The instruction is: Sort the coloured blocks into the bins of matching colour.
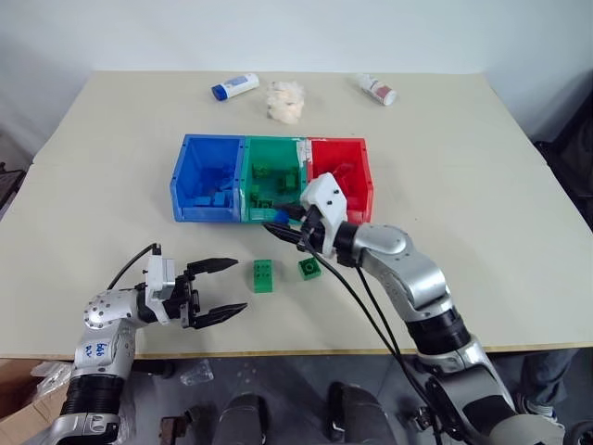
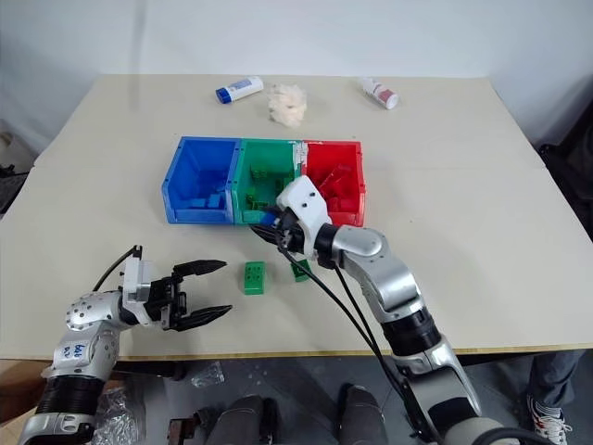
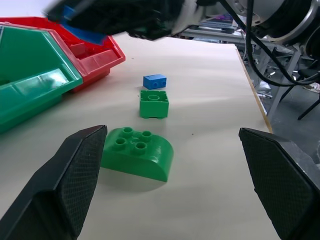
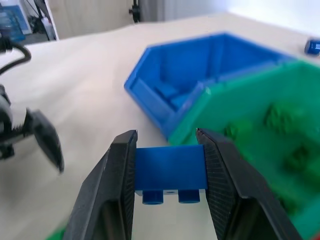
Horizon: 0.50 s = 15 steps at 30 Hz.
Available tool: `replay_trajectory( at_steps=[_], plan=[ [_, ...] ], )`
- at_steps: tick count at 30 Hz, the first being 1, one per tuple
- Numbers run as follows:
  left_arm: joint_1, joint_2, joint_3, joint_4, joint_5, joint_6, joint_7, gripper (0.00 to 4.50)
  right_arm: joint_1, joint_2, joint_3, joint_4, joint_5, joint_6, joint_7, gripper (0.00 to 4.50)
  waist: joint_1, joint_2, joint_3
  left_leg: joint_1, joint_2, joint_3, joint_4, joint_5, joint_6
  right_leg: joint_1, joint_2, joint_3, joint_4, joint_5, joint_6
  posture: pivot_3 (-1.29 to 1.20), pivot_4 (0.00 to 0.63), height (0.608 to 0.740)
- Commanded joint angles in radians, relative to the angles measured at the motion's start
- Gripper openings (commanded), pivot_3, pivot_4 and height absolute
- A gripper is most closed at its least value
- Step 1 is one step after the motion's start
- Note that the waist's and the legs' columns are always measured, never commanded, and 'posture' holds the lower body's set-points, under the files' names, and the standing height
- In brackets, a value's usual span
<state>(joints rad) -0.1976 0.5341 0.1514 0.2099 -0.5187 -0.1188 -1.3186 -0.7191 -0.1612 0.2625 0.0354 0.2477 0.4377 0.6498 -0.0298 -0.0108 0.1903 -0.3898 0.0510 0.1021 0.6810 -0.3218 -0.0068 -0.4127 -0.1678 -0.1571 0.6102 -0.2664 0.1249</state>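
Blue block clamped between the two black fingers of the right gripper, carried above the table just in front of the green bin, studs facing down in the right wrist view. Right arm stretched forward and across toward the left, gripper roughly level, pointing at the seam between blue bin and green bin. Left gripper low over the near left part of the table, level, jaws wide apart, nothing between them, aimed at the rounded green block. Square green block just beyond it; small blue block farther on in the left wrist view. Red bin joined on the right. Blocks lying inside all three bins. Two white bottles and tissue wad at the far edge, well apart from the bins.
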Motion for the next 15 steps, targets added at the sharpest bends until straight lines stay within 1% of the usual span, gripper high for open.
replay_trajectory(
  at_steps=[1, 4, 9, 15],
  plan=[
    [0.023, 0.018, 0.026, -0.045, -0.005, -0.010, 0.017, 4.50, -0.095, 0.058, -0.001, 0.130, -0.039, -0.099, -0.009, 1.45, -0.004, 0.000, 0.000, 0.000, 0.000, 0.000, 0.000, 0.000, 0.000, 0.000, 0.000, 0.000, 0.000, 0.000, 0.000, 0.00, 0.150, 0.740],
    [0.043, 0.021, 0.032, -0.068, -0.007, -0.006, 0.030, 4.50, -0.164, 0.107, -0.005, 0.249, -0.062, -0.170, -0.007, 1.45, -0.009, 0.000, 0.000, 0.000, 0.000, 0.000, -0.001, 0.000, -0.001, -0.001, 0.000, 0.000, 0.001, 0.000, 0.000, 0.00, 0.150, 0.740],
    [0.078, 0.028, 0.041, -0.109, -0.011, 0.002, 0.055, 4.50, -0.323, 0.205, -0.033, 0.503, -0.091, -0.317, -0.017, 1.45, -0.024, 0.001, 0.000, 0.000, 0.001, 0.001, -0.002, 0.001, -0.001, -0.002, 0.000, 0.000, 0.001, 0.000, 0.000, 0.00, 0.150, 0.740],
    [0.104, 0.027, 0.046, -0.144, -0.012, 0.009, 0.080, 4.50, -0.511, 0.330, -0.070, 0.821, -0.125, -0.502, -0.048, 1.45, -0.029, 0.001, 0.000, 0.000, 0.001, 0.001, -0.003, 0.001, -0.001, -0.002, 0.001, 0.001, 0.001, 0.000, 0.000, 0.00, 0.150, 0.740]
  ],
)
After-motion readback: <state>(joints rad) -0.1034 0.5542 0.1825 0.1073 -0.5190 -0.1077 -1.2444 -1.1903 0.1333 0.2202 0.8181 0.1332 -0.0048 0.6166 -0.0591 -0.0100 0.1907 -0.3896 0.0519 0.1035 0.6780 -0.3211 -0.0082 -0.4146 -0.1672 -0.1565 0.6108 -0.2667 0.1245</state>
